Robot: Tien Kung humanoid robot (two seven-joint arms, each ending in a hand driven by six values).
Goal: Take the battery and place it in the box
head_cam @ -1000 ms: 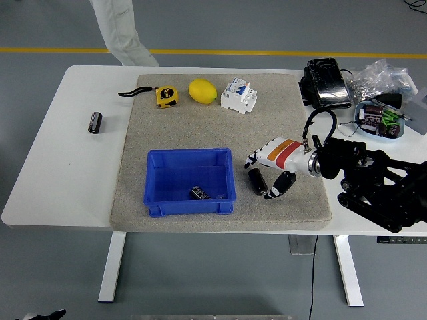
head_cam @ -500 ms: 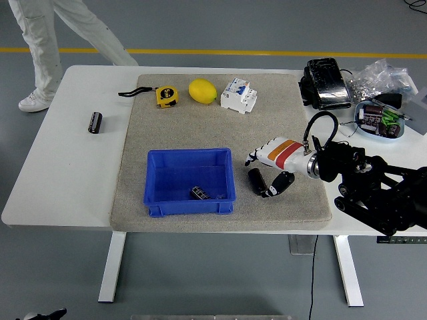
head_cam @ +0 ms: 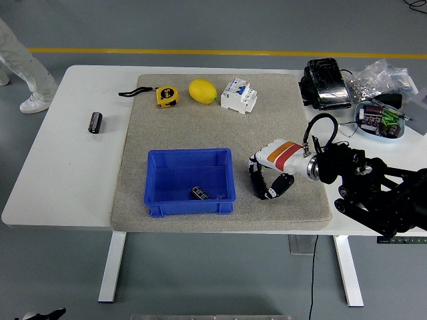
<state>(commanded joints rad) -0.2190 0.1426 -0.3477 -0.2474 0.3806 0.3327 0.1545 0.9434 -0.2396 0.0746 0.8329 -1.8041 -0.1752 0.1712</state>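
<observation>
A black battery (head_cam: 256, 185) lies on the grey mat (head_cam: 200, 127), just right of the blue box (head_cam: 189, 155). My right hand (head_cam: 264, 179) comes in from the right and is curled around this battery, fingers over its far side and thumb on its near side; it is low, at the mat. Another dark battery (head_cam: 200, 193) lies inside the box near its front wall. A third black battery (head_cam: 95, 123) lies on the white table at the left, off the mat. A bit of my left hand shows at the bottom left edge.
A yellow tape measure (head_cam: 166, 96), a lemon (head_cam: 202, 91) and a white circuit breaker (head_cam: 239, 95) line the mat's far edge. A black device (head_cam: 325, 82), plastic bags and a bowl of parts (head_cam: 379, 120) sit at the far right. A person's leg and shoe (head_cam: 27, 100) show top left.
My right hand's fingers have curled down around the battery beside the box. The person has walked off to the left.
</observation>
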